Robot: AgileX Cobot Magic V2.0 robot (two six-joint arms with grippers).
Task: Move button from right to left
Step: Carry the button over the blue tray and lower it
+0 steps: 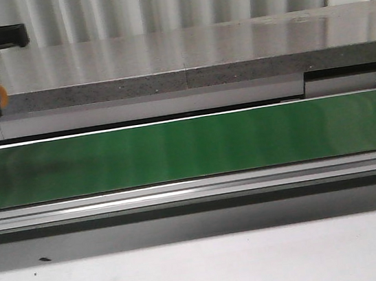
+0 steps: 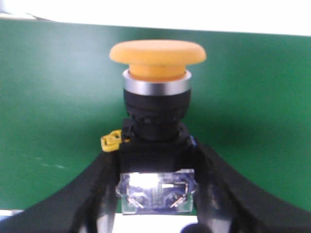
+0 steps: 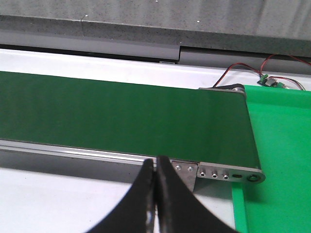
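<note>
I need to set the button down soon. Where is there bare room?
The green belt lies bare along its visible length, bordered by the grey ledge behind and the metal rail in front. The only crowding is far left, where the left tool holds the button.

Left gripper (image 2: 156,194) has the button (image 2: 156,97) clamped by its clear block, yellow head pointing away. Green belt (image 2: 53,97) sits behind it.

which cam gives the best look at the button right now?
Left wrist view: the button fills the frame, yellow head, black collar and clear block all visible, clamped in the left gripper. Front view shows only an orange sliver at the far left edge behind the arm. Right wrist view shows none of it.
</note>
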